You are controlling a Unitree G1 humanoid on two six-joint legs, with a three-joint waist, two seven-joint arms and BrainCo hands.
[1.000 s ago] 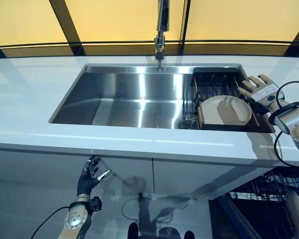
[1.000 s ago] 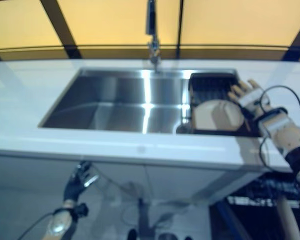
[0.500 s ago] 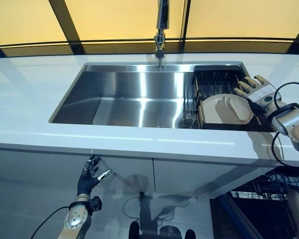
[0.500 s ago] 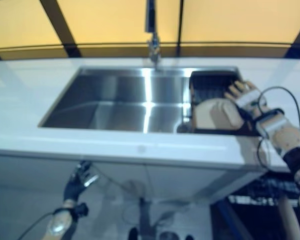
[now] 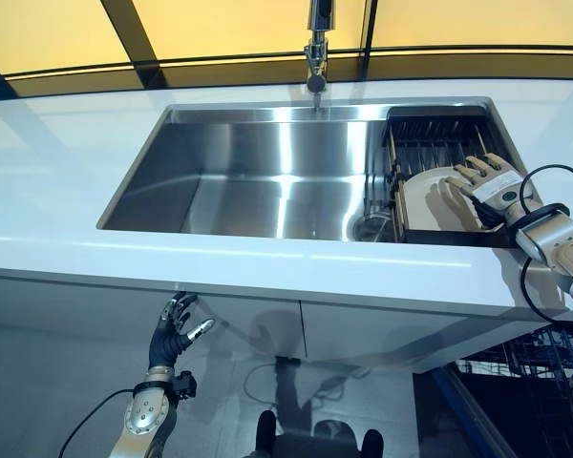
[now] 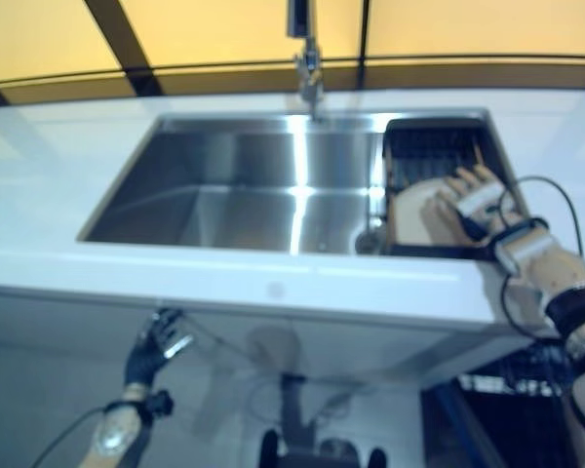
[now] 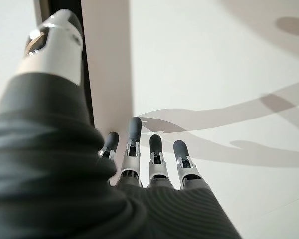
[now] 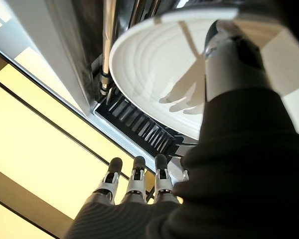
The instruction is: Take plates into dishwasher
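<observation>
A cream plate leans in the black dish rack at the right end of the steel sink. My right hand is at the plate's right side, fingers straight and spread over its rim, open. In the right wrist view the plate fills the space past the thumb, while the straight fingers point beyond it and nothing is gripped. My left hand hangs open below the counter, in front of the cabinet doors; its fingers are relaxed and hold nothing.
A faucet stands at the sink's back edge. White countertop surrounds the sink. A dark wire dishwasher rack shows below the counter at the lower right.
The camera has tilted down a little. My right hand has moved from the rack's right rim inward over the plate. The left hand has stayed put.
</observation>
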